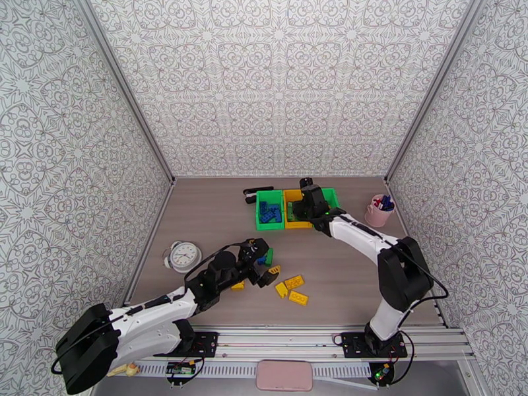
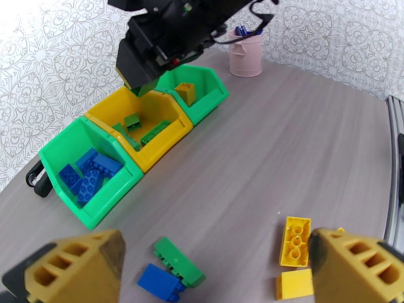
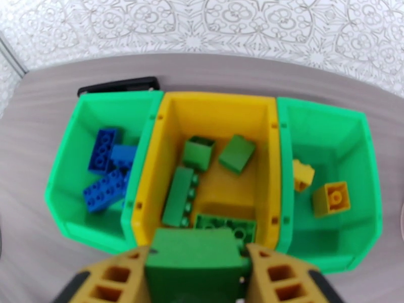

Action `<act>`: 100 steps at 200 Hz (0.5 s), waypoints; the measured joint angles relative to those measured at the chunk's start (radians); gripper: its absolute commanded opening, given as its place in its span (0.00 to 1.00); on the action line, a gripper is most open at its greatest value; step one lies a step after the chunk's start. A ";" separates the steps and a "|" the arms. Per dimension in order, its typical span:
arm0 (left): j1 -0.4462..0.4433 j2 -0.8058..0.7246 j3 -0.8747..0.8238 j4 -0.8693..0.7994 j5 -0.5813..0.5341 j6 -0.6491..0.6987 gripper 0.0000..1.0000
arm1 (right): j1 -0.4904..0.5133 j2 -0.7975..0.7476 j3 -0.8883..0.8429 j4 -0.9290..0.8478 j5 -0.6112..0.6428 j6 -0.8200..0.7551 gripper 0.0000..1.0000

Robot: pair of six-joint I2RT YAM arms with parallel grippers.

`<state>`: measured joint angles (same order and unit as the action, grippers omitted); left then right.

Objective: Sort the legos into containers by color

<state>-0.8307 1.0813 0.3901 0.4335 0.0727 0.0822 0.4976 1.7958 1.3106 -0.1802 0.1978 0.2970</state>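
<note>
Above yellow bin (image 3: 217, 114), green lego (image 3: 194, 266) crosswise

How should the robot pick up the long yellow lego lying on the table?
Come straight down with the left tool and pinch the long yellow lego across its two long sides. It lies flat, those sides are free, and another yellow brick sits close to one end.

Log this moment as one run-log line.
right end effector: shut on green lego above yellow bin | left end effector: open by loose blue lego | status: sorting unfinished
</note>
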 measured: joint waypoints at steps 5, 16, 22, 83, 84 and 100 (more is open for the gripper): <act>0.000 0.000 0.000 0.001 -0.001 -0.001 1.00 | -0.003 0.020 0.017 0.001 0.000 -0.002 0.39; -0.002 0.000 0.000 0.002 -0.011 -0.002 1.00 | -0.010 0.064 0.052 0.002 -0.001 -0.008 0.39; -0.003 0.000 0.000 0.002 -0.016 -0.003 1.00 | -0.014 0.089 0.072 0.002 -0.003 -0.010 0.40; -0.006 -0.023 -0.010 0.002 -0.055 -0.016 1.00 | -0.030 0.196 0.168 -0.011 -0.033 -0.058 0.74; -0.006 -0.023 -0.010 0.002 -0.055 -0.016 1.00 | -0.030 0.196 0.168 -0.011 -0.035 -0.059 0.75; -0.007 -0.037 -0.016 -0.001 -0.077 -0.031 1.00 | -0.030 0.175 0.153 -0.008 -0.050 -0.064 0.81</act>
<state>-0.8375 1.0443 0.3744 0.4328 -0.0048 0.0517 0.4675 1.9705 1.4635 -0.1883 0.1482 0.2333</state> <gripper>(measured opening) 0.996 0.771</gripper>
